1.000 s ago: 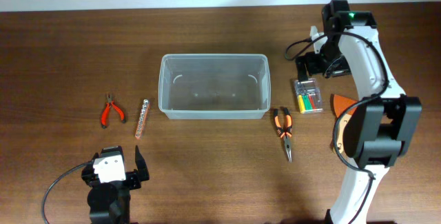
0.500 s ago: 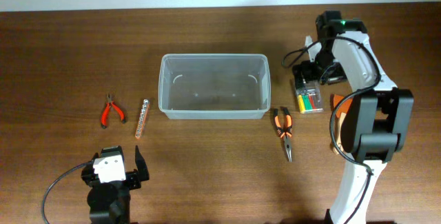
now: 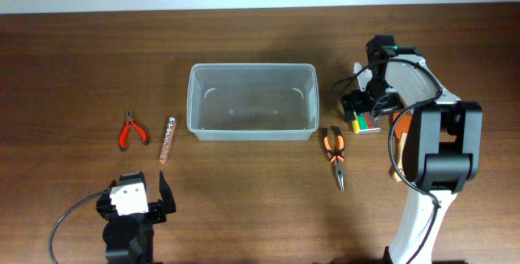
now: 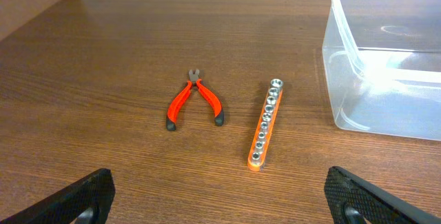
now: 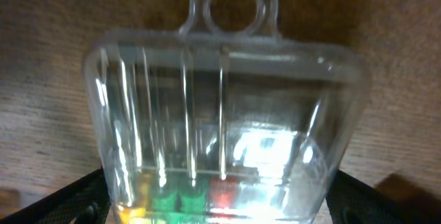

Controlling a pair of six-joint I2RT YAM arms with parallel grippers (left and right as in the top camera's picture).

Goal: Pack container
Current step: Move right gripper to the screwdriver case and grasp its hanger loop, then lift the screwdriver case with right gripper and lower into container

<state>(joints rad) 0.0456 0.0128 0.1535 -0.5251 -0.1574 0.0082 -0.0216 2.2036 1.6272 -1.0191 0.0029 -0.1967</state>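
The container (image 3: 252,101), a large clear plastic tub, stands empty at the table's middle; its left wall (image 4: 358,65) shows in the left wrist view. My right gripper (image 3: 363,111) hangs open low over a small clear case of coloured bits (image 3: 368,123) right of the tub. In the right wrist view that case (image 5: 224,114) fills the frame, with my right gripper (image 5: 224,207) straddling it, a finger (image 5: 72,200) on each side. My left gripper (image 3: 138,203) rests open at the front left, and in its wrist view the left gripper (image 4: 220,207) holds nothing.
Red-handled pliers (image 3: 132,129) (image 4: 195,100) and an orange socket rail (image 3: 167,139) (image 4: 265,124) lie left of the tub. Orange-and-black pliers (image 3: 334,154) lie at its front right. An orange object (image 3: 399,127) is partly hidden by the right arm.
My right arm has swung from the back right down and leftward, bringing its gripper over the small clear case. The left arm and all objects have stayed put.
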